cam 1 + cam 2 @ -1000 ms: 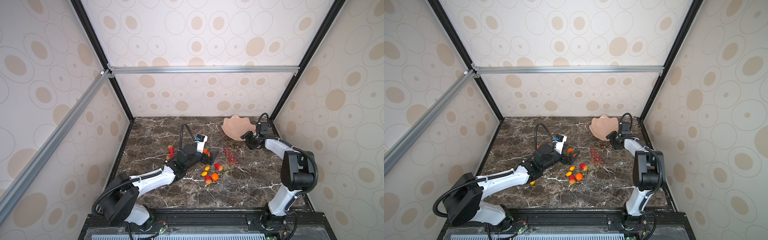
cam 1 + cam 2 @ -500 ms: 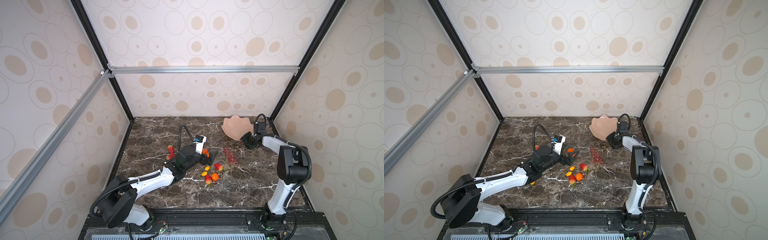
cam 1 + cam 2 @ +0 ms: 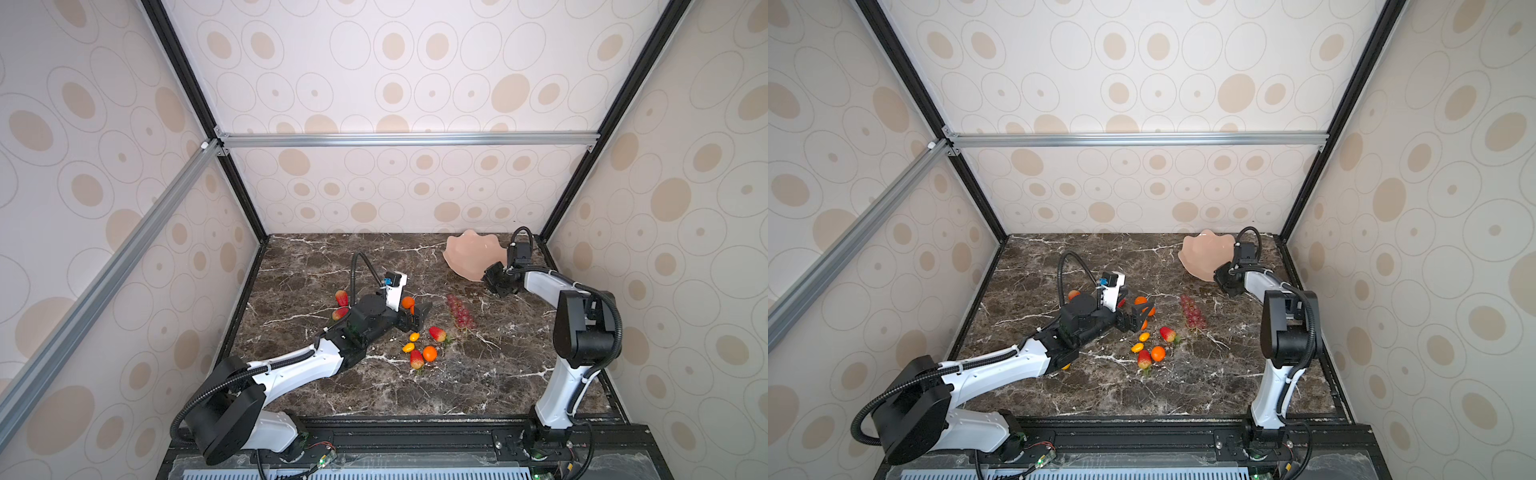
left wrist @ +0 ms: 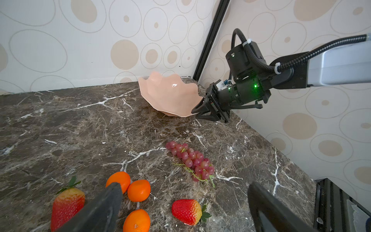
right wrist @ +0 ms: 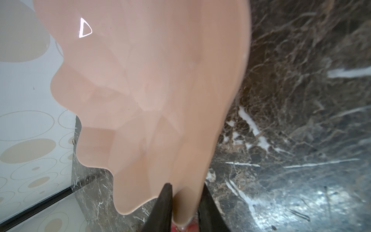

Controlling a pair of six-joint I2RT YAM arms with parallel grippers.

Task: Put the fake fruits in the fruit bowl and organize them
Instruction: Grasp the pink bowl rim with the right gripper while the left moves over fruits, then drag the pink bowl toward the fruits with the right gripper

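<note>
The pale pink fruit bowl (image 3: 469, 255) (image 3: 1202, 254) (image 4: 168, 94) stands tilted at the back right of the marble table. My right gripper (image 3: 488, 276) (image 3: 1219, 276) (image 4: 197, 112) (image 5: 185, 202) is shut on its near rim, with one finger (image 5: 163, 209) on each side. Over the loose fake fruits at the table's middle, my left gripper (image 3: 417, 316) (image 3: 1140, 318) (image 4: 184, 188) hangs open and holds nothing. Below it lie tangerines (image 4: 139, 190), strawberries (image 4: 186, 212) and small oval fruits (image 3: 414, 336). The grape bunch (image 3: 459, 311) (image 4: 190, 160) lies between the fruits and the bowl.
Patterned walls with black corner posts (image 3: 552, 216) close in the table (image 3: 316, 266) at the back and sides. Two strawberries (image 3: 341, 297) lie left of my left arm. The bowl is near the back right corner.
My right gripper has pushed a little further onto the bowl's rim and its jaws have closed on it. The left arm has barely moved and stays open.
</note>
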